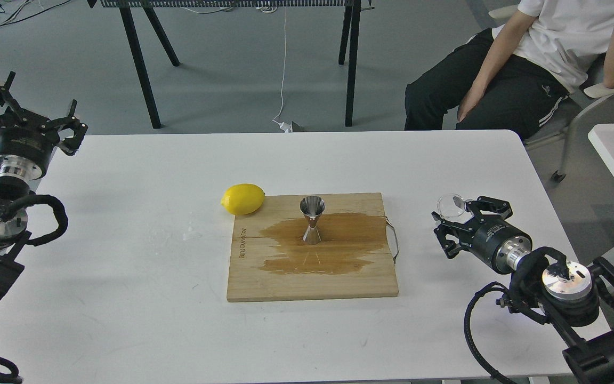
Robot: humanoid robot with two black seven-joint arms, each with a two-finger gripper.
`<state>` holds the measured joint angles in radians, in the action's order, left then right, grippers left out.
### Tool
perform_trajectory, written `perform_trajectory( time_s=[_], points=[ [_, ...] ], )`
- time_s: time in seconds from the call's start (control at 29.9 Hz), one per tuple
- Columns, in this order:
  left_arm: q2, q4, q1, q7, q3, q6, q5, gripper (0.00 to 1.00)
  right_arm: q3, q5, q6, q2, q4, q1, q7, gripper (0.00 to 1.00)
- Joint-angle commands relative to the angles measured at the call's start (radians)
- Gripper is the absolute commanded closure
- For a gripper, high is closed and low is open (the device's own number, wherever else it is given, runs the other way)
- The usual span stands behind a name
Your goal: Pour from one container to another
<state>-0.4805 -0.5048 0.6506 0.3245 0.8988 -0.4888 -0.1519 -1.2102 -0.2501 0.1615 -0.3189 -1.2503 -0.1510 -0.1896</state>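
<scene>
The steel jigger point(312, 220) stands upright in the middle of the wooden board point(285, 282), in a brown wet patch. The tiny clear glass cup point(452, 204) is upright, right of the board. My right gripper point(456, 216) is shut on it from the right. Whether the cup touches the table I cannot tell. My left gripper point(30, 114) is open at the table's far left edge, holding nothing.
A yellow lemon point(243, 198) lies at the board's back left corner. A thin metal handle point(394, 240) sticks out of the board's right side. A seated person point(525, 69) is behind the table's right end. A small clear spill point(192, 233) lies left of the board.
</scene>
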Motion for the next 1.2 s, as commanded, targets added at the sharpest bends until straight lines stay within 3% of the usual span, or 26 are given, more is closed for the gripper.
perform_trajectory(
  time_s=[0.0,0.17,0.44,1.17],
  points=[
    [-0.001,0.0,0.001,-0.001,0.0,0.0,0.0,0.0,-0.034,-0.07,-0.046,0.017,0.084,0.01,-0.001,0.61],
    [-0.003,0.0,0.0,-0.001,0.0,0.0,0.0,0.0,-0.04,-0.13,-0.146,0.034,0.216,0.008,-0.002,0.61],
    [0.005,0.0,-0.002,-0.001,0.0,0.0,0.0,0.0,-0.075,-0.169,-0.2,0.121,0.322,0.004,-0.002,0.61],
    [0.005,0.0,-0.002,-0.001,-0.001,0.0,0.002,0.0,-0.176,-0.192,-0.209,0.146,0.39,-0.001,-0.002,0.57]
  ],
)
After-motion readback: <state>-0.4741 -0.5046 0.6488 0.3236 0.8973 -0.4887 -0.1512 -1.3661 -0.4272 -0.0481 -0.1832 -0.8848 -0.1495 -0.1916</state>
